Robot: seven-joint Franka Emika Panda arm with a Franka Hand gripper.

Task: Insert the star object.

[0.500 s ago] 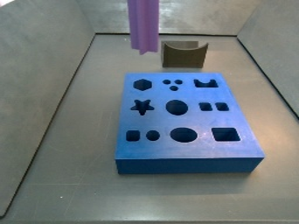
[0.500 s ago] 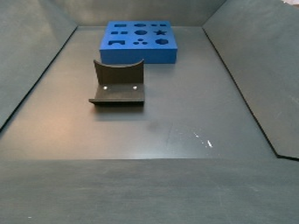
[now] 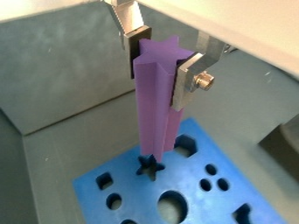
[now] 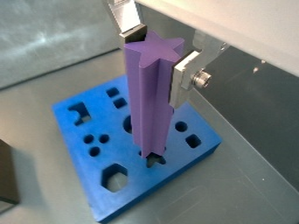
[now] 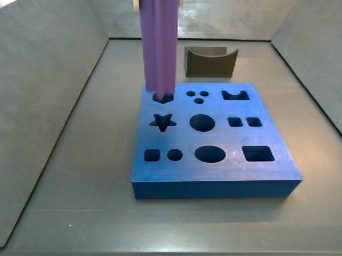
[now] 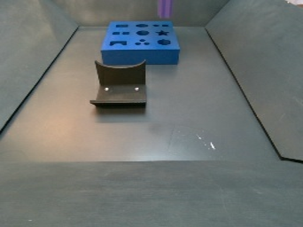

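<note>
The gripper [image 3: 156, 63] is clamped on the top of the long lilac ridged star object [image 3: 158, 109], which hangs upright, long axis vertical, over the blue block with shaped holes [image 5: 214, 145]. Both wrist views put its lower end at the star hole [image 3: 149, 166]; a side view suggests the hexagon hole [image 5: 162, 97] at upper left instead.

The star object [image 6: 167, 7] hangs above the blue block [image 6: 141, 43].

Below our gripper [image 3: 158, 59] the grey floor [image 5: 80, 170] carries the blue block [image 5: 214, 145]; beyond it we see the dark notched block [image 5: 211, 61] resting too.
</note>
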